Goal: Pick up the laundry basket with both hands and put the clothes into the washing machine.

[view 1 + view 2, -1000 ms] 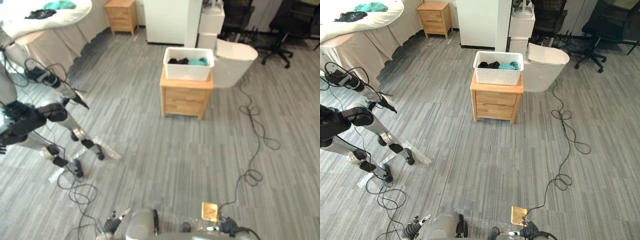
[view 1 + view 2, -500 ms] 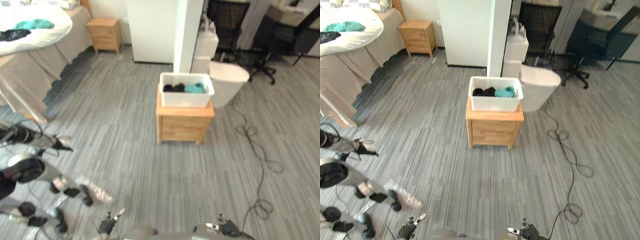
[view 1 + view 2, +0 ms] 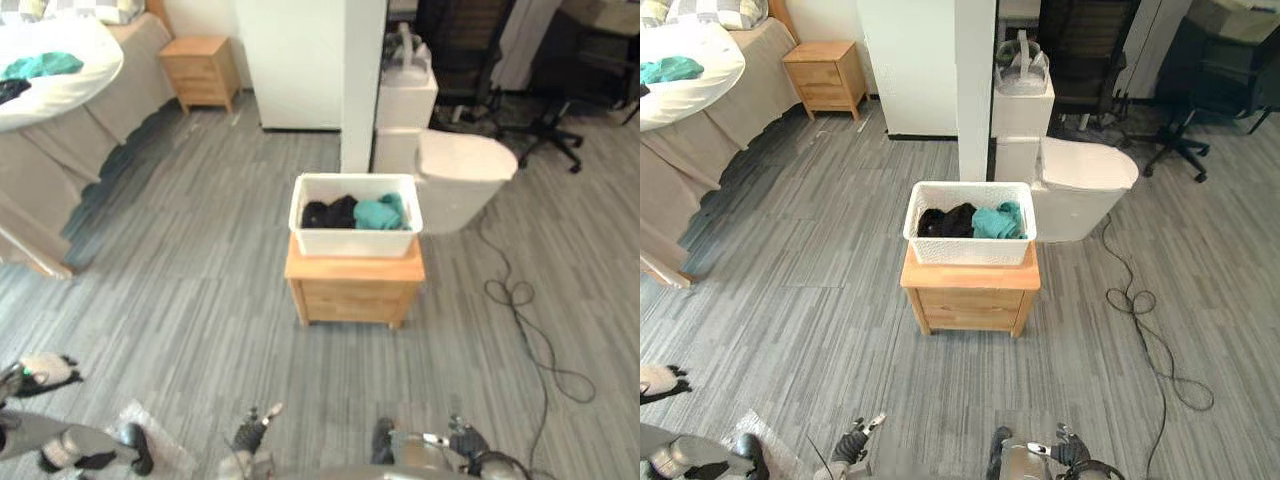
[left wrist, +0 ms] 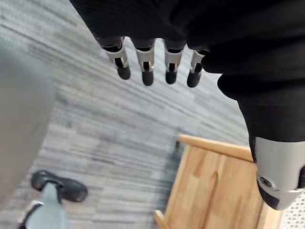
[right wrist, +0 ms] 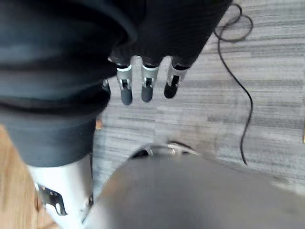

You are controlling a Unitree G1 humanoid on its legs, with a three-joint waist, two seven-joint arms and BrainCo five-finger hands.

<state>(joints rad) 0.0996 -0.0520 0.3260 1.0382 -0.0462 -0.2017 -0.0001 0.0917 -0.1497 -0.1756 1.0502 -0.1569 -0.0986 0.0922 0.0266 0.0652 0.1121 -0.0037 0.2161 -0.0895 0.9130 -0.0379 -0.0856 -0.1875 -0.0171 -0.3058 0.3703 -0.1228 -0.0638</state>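
Laundry basket (image 3: 355, 243), clothes (image 3: 352, 212) inside, sits on the nightstand (image 3: 354, 296) mid-frame; left hand (image 4: 144, 64) and right hand (image 5: 145, 85) hang open, empty: nothing done yet.

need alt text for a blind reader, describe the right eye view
A white laundry basket holding black clothes and a teal garment sits on a wooden nightstand on a grey plank floor, mid frame. The robot's left hand and right hand hang low at the near edge, well short of it. A bed stands at far left.
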